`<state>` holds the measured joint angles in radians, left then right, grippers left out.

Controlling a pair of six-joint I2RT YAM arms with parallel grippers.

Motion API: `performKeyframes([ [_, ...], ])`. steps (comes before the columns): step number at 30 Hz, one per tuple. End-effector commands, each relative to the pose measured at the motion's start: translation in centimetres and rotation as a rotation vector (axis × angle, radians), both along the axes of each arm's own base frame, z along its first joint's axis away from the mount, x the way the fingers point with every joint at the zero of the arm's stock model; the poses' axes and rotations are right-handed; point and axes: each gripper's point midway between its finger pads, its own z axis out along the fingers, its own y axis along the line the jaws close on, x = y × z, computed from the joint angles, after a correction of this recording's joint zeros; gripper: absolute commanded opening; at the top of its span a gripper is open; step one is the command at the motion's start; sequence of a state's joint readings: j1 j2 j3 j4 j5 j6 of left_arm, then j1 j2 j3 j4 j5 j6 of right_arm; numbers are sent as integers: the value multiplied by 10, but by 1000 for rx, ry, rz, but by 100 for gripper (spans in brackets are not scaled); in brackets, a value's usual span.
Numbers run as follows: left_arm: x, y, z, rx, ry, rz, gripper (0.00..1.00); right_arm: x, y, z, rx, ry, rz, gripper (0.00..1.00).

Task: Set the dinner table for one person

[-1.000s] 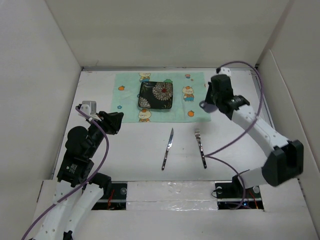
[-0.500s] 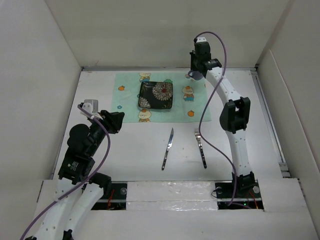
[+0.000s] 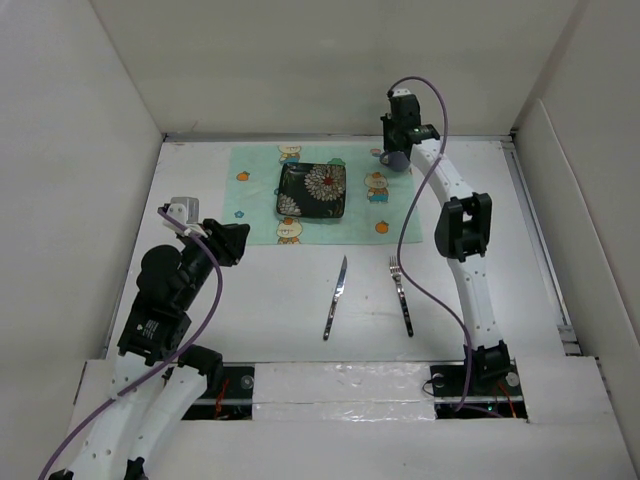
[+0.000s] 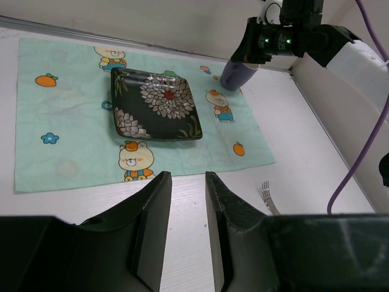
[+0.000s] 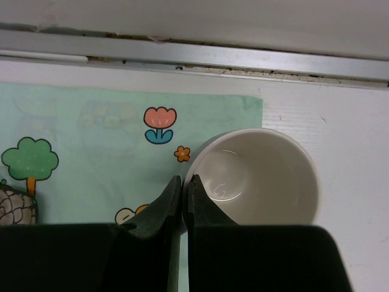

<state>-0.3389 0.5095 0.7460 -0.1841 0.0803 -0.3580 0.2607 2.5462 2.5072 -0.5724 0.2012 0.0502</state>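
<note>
Cloth marks the middle of things: a mint-green cartoon-print mat [image 3: 260,200] lies flat on the large plain white matte desk [image 3: 270,290], which spreads well past the mat on every side but the far one. A black square plate with a flower pattern [image 3: 312,190] sits at the mat's middle. Over the mat's far right corner, reaching past its right edge, is a lavender cup with a cream inside [image 5: 255,182], upright. The right tool [image 5: 183,185] is pinched narrow on the cup's rim wall, on the side nearest the mat's middle (whether the cup's foot touches the cloth I cannot tell). Off the mat's near edge, a steel knife [image 3: 336,297] and a steel fork [image 3: 401,294] lie side by side but apart on bare desk, tips toward the mat, the fork further right. The left tool [image 4: 188,177] hangs by the mat's near left corner, fingers partway apart with nothing between them.
</note>
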Motion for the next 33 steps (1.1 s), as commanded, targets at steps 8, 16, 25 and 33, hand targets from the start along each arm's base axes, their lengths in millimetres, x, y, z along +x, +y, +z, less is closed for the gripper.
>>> performKeyframes([
  [8, 3, -2, 12, 2, -45, -8, 26, 25, 9, 49, 55, -170, 17, 0],
  [16, 3, -2, 10, 3, -42, -14, 27, 20, 11, 76, 79, -208, 27, 41],
  [25, 2, -2, 12, 2, -48, -16, 28, -54, 21, 218, 217, -378, 88, 49],
  [33, 1, -3, 12, 0, -51, -22, 29, -235, 47, 129, 426, -235, 170, 0],
])
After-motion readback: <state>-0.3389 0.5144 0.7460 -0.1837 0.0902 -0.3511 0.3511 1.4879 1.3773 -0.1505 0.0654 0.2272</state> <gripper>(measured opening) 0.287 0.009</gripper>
